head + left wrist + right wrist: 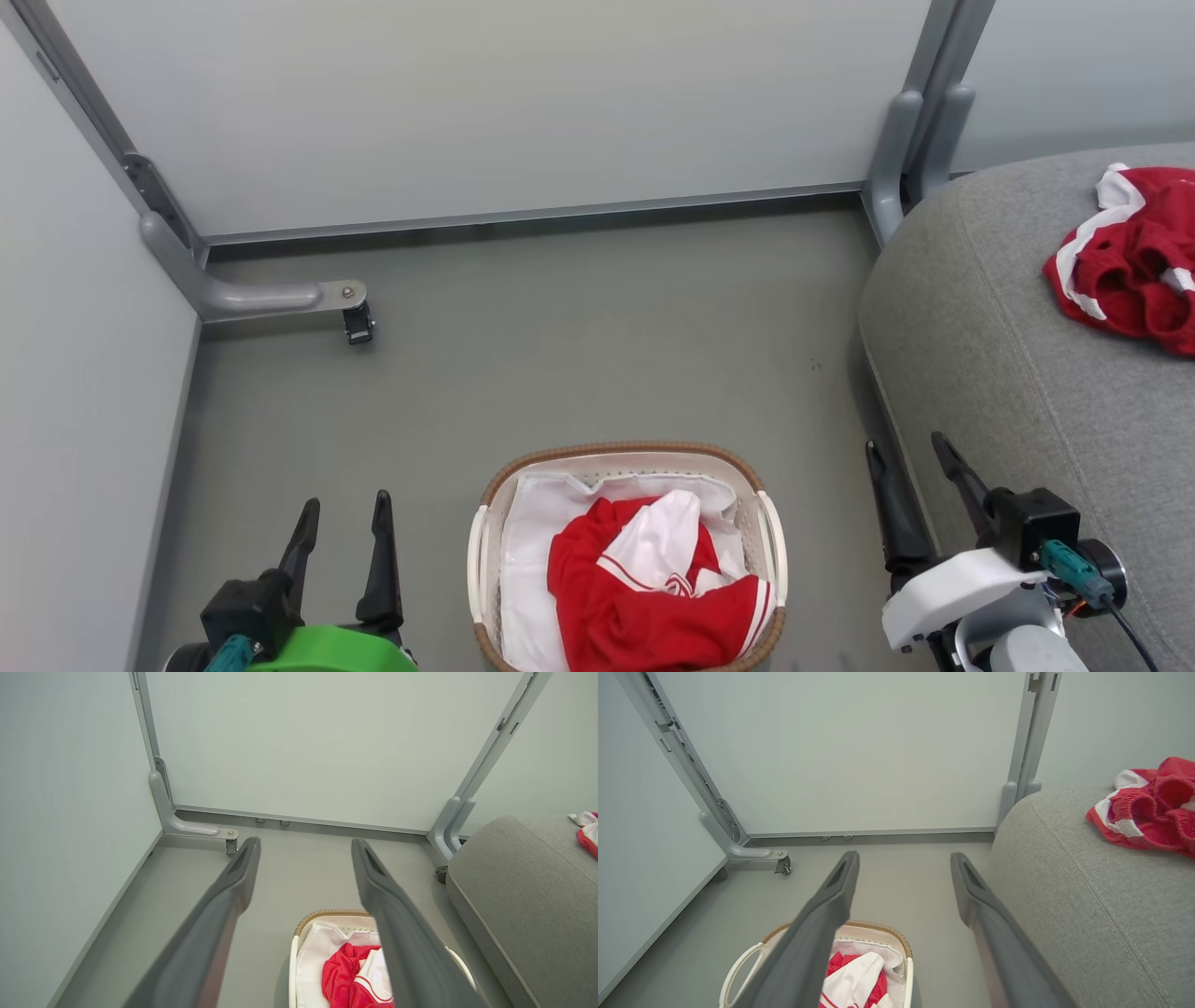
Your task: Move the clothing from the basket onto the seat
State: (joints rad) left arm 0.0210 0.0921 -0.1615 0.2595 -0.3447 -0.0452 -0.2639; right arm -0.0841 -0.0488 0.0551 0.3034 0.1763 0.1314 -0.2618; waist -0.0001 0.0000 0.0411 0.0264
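A: Found the clothing point(644, 607) yet?

B: Yes. Spotted it bunched up, red and white, down in the basket point(625, 450) on the floor point(560, 355). Spotted one more red piece point(1130, 261) already up on the seat point(990, 373).

A: Looked at the claws?

B: Looked at both. Saw the left claw point(346, 501) spread wide, holding nothing. Saw the right claw point(906, 444) spread wide too, holding nothing.

A: Worked out which way to reach?

B: Thought so. Saw the basket sitting low between the two claws, right of the left one, left of the right one. Could not pick a long side on the clothing, too scrunched. Judged neither claw much nearer to it. Saw the right claw just beside the seat, though, so guessed that one as the handier for the carry.
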